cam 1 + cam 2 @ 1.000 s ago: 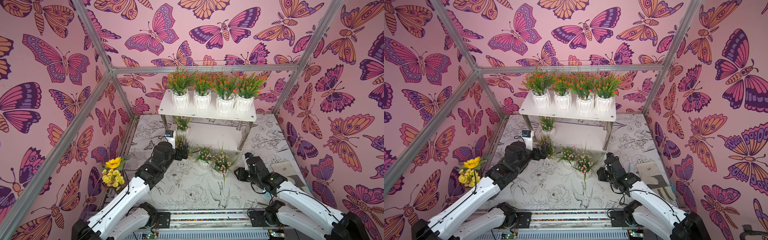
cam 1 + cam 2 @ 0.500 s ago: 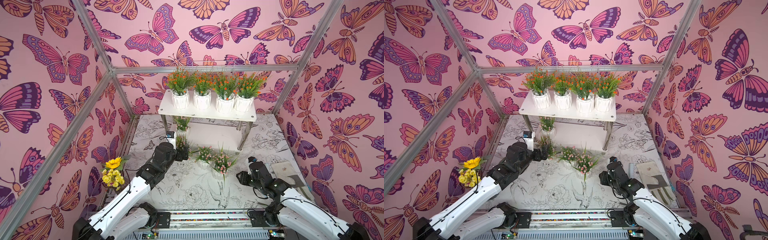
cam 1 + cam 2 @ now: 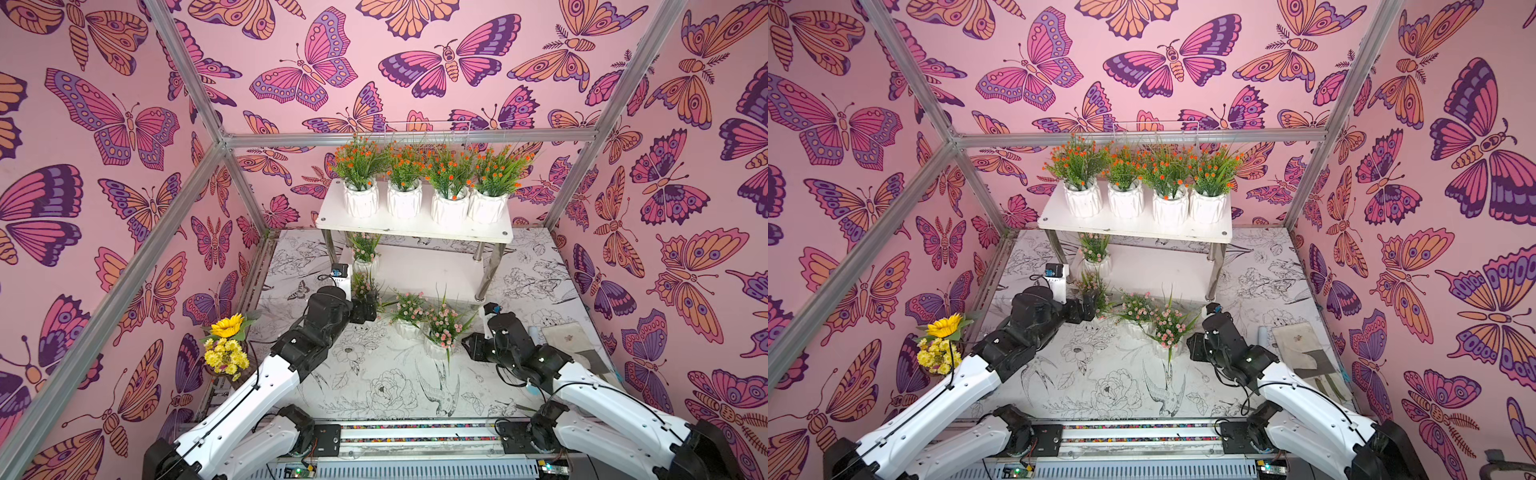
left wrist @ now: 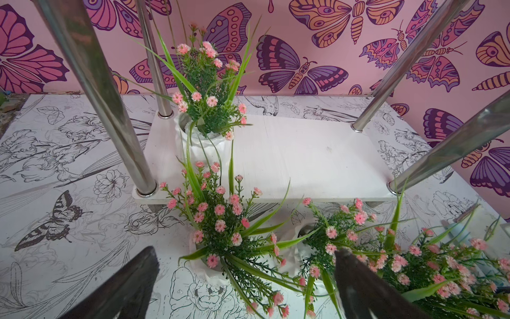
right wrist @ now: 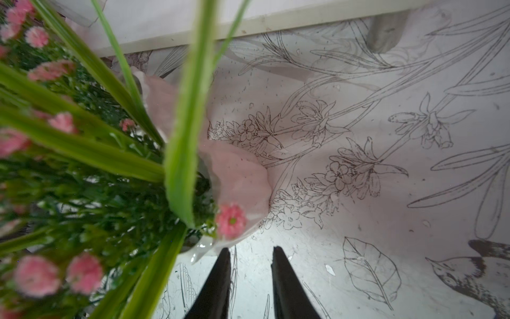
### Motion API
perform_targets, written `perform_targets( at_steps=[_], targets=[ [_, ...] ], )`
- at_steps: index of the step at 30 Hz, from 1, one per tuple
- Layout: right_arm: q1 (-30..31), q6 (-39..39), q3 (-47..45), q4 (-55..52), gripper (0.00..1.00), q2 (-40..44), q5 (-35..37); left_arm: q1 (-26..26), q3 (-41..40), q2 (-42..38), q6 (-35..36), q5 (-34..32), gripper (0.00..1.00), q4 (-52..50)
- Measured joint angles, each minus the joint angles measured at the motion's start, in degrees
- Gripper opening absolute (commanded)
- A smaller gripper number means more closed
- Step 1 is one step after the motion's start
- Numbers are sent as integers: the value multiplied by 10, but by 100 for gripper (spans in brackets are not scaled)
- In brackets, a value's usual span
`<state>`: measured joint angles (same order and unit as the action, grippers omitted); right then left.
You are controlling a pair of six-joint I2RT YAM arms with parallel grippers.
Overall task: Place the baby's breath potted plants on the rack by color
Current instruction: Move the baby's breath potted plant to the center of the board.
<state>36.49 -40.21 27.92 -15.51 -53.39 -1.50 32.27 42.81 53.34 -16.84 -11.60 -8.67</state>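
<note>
This is a robot test booth, the lab kind: bare aluminium bars (image 3: 407, 137) frame a small box whose wall panels (image 3: 124, 124) are printed with butterflies. The tabletop (image 3: 374, 386) is a sheet of line-drawn flowers and birds. Two robot arms (image 3: 249, 390) sit on a rail (image 3: 415, 432) at its front edge, circuit boards (image 3: 299, 471) exposed, and a rack (image 3: 411, 230) of potted plants (image 3: 403, 201) stands like a prop.
</note>
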Motion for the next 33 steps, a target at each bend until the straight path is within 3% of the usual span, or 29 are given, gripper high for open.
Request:
perform_targets(
  at_steps=[23, 33],
  targets=[
    [14, 13, 36, 25, 27, -79, 5, 0, -1, 0, 0, 0, 100, 0],
    [36, 12, 57, 29, 21, -121, 26, 0, -4, 0, 1, -3, 100, -1]
  ],
)
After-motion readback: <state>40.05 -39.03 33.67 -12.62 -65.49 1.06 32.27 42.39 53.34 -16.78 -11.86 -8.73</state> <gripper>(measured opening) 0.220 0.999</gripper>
